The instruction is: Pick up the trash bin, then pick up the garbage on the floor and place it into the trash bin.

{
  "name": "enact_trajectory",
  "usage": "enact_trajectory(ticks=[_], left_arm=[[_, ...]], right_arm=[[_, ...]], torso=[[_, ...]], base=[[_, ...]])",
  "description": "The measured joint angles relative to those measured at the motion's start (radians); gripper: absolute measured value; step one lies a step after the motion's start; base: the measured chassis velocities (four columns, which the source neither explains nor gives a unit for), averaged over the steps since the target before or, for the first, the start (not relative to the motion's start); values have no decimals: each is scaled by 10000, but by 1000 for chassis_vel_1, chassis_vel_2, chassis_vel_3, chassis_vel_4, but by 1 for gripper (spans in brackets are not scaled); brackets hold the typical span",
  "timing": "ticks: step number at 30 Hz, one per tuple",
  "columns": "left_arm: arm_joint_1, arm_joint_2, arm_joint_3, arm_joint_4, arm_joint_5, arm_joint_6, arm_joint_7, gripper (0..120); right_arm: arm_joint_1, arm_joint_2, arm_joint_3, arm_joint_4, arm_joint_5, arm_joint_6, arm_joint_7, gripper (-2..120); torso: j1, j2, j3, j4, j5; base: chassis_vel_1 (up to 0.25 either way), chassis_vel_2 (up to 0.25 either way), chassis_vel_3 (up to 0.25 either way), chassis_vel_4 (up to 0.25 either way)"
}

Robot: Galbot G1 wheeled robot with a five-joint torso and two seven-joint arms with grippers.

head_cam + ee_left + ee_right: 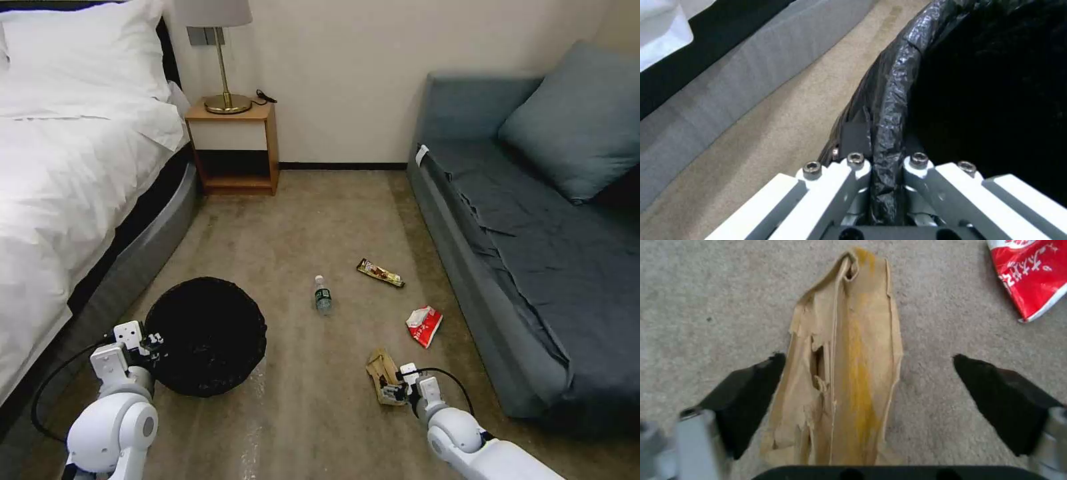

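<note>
I have the left gripper clamped w/ fingers closed on the bag-lined rim of the trash bin, which sits on the carpet beside the bed. Right gripper is low over the tan paper wad, fingers spread wide either side, not gripping. Red-and-white packet, clear bottle & snack wrapper lie on the carpet farther ahead.

The trash bin, round and lined with a black bag, is near the bed. Farther from the bed lie the clear bottle, dark wrapper, red-and-white packet and flattened tan paper.
</note>
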Motion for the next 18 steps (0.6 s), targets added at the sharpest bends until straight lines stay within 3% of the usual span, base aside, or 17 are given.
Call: enact_trajectory(ticks=[18], left_arm=[[-87,53,30,180,35,14,-6,3]], right_arm=[[-12,167,-18,-440,-193,478,93,28]], torso=[[0,0,0,0,-1]], base=[[0,0,0,0]])
